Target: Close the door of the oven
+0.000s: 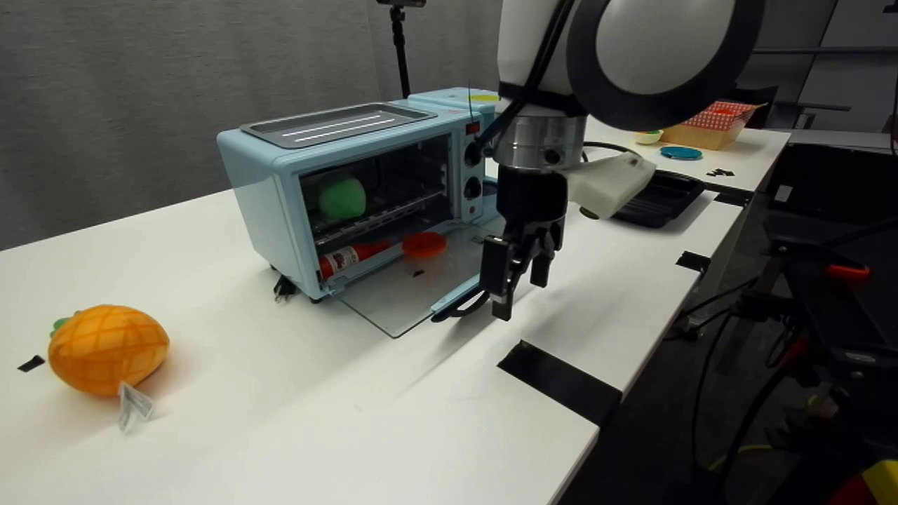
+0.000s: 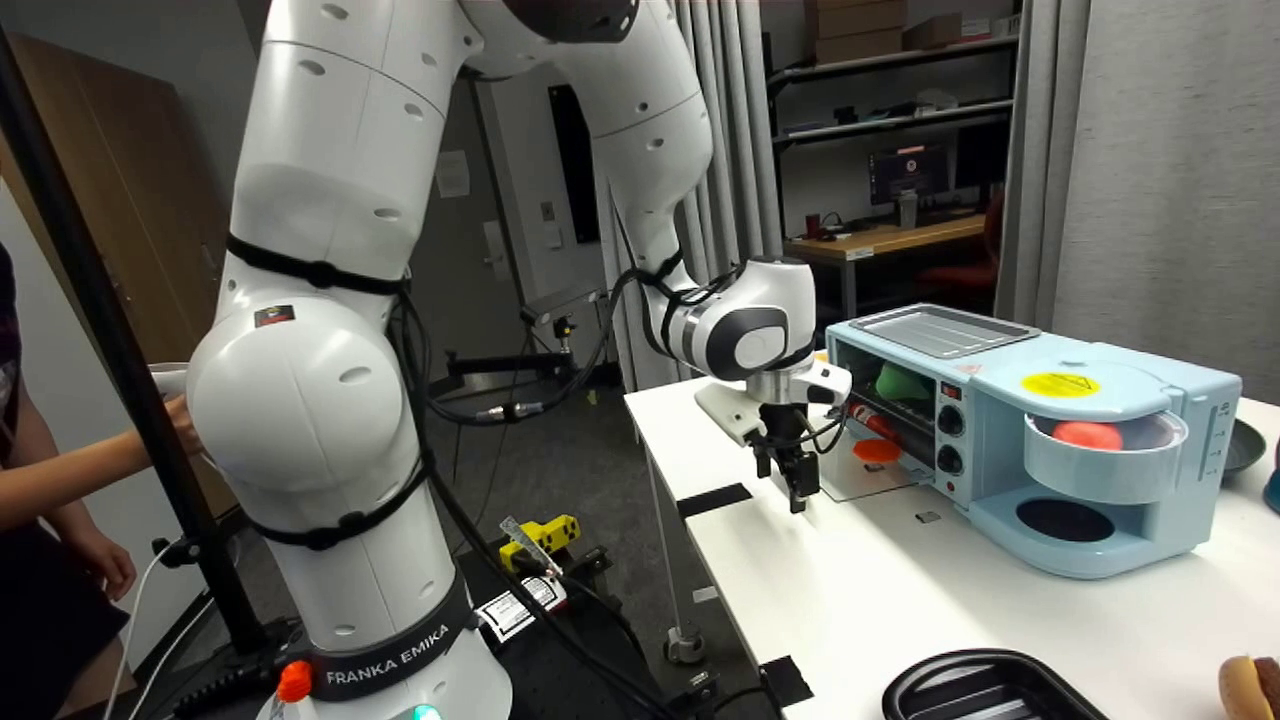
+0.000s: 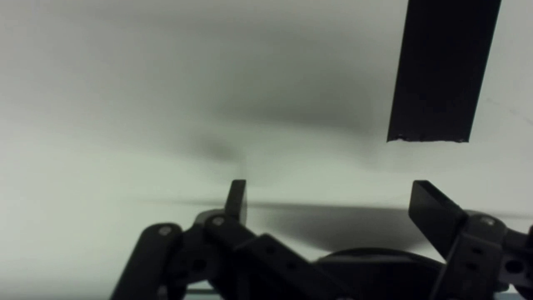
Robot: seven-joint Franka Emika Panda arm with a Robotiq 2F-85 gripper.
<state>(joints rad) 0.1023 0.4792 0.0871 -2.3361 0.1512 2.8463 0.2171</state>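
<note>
The light blue oven (image 1: 256,210) stands on the white table; it also shows in an exterior view (image 2: 1000,365). Its glass door (image 1: 393,301) hangs open, lowered close to the table, and shows partly behind the gripper in an exterior view (image 2: 855,480). The dark bar handle (image 1: 459,311) is at the door's outer edge, partly hidden by my gripper. My gripper (image 1: 520,291) points down just outside that edge, also seen in an exterior view (image 2: 780,485). In the wrist view my gripper (image 3: 329,196) has its fingers wide apart with nothing clamped; a dark curved shape below them may be the handle.
An orange-red disc (image 1: 424,244) lies at the oven's mouth; a red bottle (image 1: 351,258) and a green toy (image 1: 342,198) are inside. A black tray (image 1: 663,200) and a toy pineapple (image 1: 109,349) lie on the table. Black tape (image 1: 561,382) marks the table's edge.
</note>
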